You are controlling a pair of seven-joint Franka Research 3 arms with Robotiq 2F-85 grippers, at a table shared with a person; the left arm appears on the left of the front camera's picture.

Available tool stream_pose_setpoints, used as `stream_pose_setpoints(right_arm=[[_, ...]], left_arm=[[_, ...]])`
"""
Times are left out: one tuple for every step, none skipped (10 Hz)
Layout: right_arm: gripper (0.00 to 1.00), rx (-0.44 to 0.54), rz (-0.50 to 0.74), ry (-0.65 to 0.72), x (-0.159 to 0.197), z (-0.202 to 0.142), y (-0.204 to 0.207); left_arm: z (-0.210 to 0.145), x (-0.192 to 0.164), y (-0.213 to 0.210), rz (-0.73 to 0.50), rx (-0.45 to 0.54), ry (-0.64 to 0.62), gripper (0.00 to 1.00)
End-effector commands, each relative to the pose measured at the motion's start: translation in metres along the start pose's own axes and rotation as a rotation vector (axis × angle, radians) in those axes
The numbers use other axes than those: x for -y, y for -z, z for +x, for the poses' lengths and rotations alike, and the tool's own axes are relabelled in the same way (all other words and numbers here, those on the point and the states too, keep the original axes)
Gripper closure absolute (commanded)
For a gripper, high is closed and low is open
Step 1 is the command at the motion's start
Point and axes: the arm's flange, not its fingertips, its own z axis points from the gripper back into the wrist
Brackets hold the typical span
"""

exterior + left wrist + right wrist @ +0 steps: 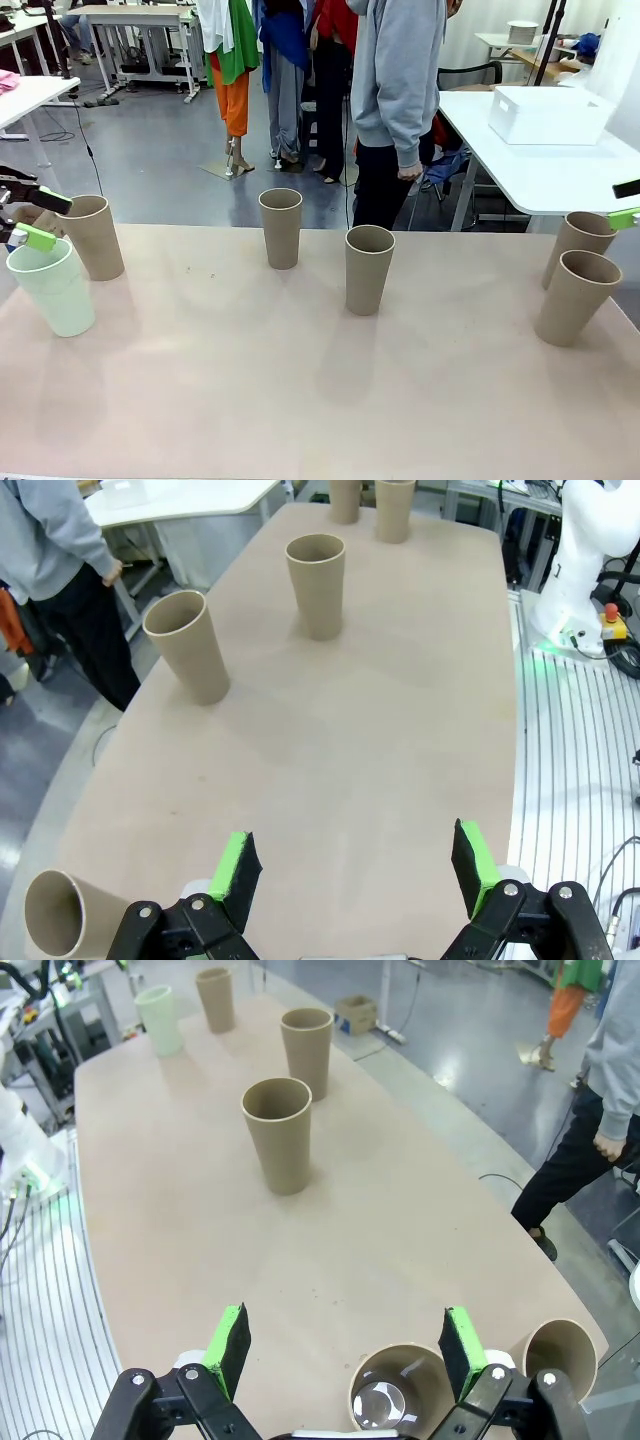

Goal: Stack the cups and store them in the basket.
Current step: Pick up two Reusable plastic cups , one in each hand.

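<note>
— While all six cups stand upright on our tan table (300, 400), where exactly do we find them?

— At our left edge, the mint-green cup (52, 287) with the left tan cup (92, 236) just behind it. Mid-table, the back middle cup (281, 227) and the front middle cup (369, 268), apart. At our right edge, the right front cup (578, 297) just beside the right back cup (580, 240). The white basket (548, 115) sits on the far table (520, 170), well apart.

— And our grippers?

— Our left gripper (40, 218) hangs at the mint-green cup's rim, fingers spread, empty. Our right gripper (345, 1345) points down over the right front cup, fingers wide apart, gripping nothing.
</note>
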Motion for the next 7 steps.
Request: stream_pose_setpoints(right_arm=[[0.00, 0.019, 0.004, -0.001, 0.0012, 0.0010, 0.0002], [0.00, 0.019, 0.004, -0.001, 0.0012, 0.0010, 0.0002], [0.00, 0.019, 0.004, -0.001, 0.0012, 0.0010, 0.0002], [0.00, 0.019, 0.004, -0.001, 0.0012, 0.0010, 0.0002], [0.00, 0.019, 0.004, -0.001, 0.0012, 0.0010, 0.0002], [0.00, 0.019, 0.004, -0.001, 0.0012, 0.0010, 0.0002], [0.00, 0.019, 0.004, -0.001, 0.0012, 0.0010, 0.0002]], left_arm=[[0.0001, 0.0009, -0.0004, -0.006, 0.006, 0.011, 0.00], [0.0001, 0.0009, -0.0004, -0.006, 0.006, 0.011, 0.00], [0.0001, 0.0009, -0.0004, -0.006, 0.006, 0.011, 0.00], [0.0001, 0.0009, -0.0004, -0.006, 0.006, 0.011, 0.00], [0.0001, 0.0009, -0.0004, -0.006, 0.006, 0.011, 0.00], [0.0001, 0.0009, -0.0004, -0.006, 0.006, 0.011, 0.00], [0.0001, 0.0009, -0.0004, -0.006, 0.006, 0.011, 0.00]])
